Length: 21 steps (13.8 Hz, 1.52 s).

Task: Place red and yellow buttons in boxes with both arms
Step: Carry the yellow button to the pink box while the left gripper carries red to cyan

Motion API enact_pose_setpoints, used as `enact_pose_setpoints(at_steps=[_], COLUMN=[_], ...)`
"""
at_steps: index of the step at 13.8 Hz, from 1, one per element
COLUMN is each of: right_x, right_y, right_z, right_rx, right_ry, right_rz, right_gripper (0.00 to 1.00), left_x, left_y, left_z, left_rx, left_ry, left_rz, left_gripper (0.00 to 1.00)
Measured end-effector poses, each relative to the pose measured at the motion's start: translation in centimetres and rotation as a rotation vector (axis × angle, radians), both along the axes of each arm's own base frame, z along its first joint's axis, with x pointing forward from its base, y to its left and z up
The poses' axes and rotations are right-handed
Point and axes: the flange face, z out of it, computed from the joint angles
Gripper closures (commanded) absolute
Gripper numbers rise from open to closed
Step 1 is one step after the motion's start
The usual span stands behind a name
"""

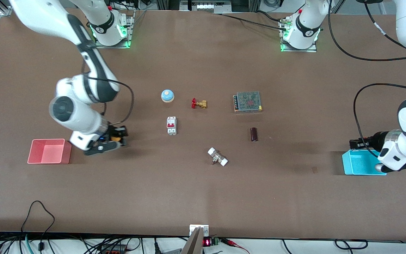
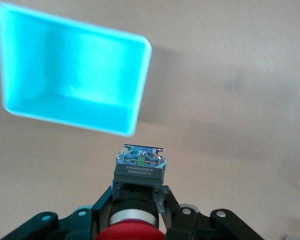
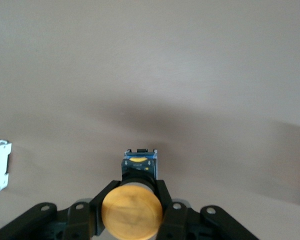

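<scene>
Buttons held by both grippers [image 2: 138,202] [image 3: 133,200] above brown table [image 1: 203,190]

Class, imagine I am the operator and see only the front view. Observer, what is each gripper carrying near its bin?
Observer: The left gripper is shut on the red button, clamping its black body.
Operator: Is it over the cyan box yet?
Observer: The left wrist view shows the cyan box just ahead of the button, with nothing in it.
Operator: And the right arm?
Observer: The right gripper is shut on the yellow button, over bare table beside the pink-red box.
</scene>
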Motion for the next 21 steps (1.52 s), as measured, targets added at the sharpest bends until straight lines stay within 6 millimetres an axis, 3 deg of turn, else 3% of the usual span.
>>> enact_pose_setpoints(at_steps=[2,3,4,6,8,12,15,18,21], right_x=[0.4,0.3,0.2,-0.2,-0.2,0.7,1.1,1.2,1.2], right_y=[-6.5,-10.2,-14.0,-20.9,-24.8,-27.6,-28.3,-28.3,-28.3], right_z=[6.5,8.3,8.9,8.0,6.0,0.7,-2.4,-4.2,-4.5], right_rx=[-0.007,-0.012,-0.017,-0.021,-0.022,-0.022,-0.021,-0.015,-0.013], right_ry=[-0.036,-0.055,-0.065,-0.061,-0.065,-0.082,-0.089,-0.079,-0.076], right_rz=[0.045,0.077,0.110,0.151,0.165,0.192,0.186,0.184,0.184], right_gripper=[0.73,0.73,0.73,0.73,0.73,0.73,0.73,0.73,0.73], left_x=[0.9,1.2,1.6,2.2,2.4,2.4,2.7,2.6,2.5], left_y=[2.0,2.7,3.2,3.9,4.3,5.5,6.7,8.2,8.5], left_z=[-0.5,-1.0,-1.4,-2.5,-4.3,-6.3,-6.9,-8.0,-9.3], left_rx=[0.007,0.008,0.012,0.020,0.023,0.025,0.026,0.028,0.025], left_ry=[-0.037,-0.046,-0.059,-0.084,-0.085,-0.081,-0.088,-0.102,-0.093], left_rz=[-0.006,-0.012,-0.010,-0.004,-0.003,-0.024,-0.047,-0.056,-0.058], left_gripper=[0.75,0.75,0.75,0.75,0.75,0.75,0.74,0.73,0.73])
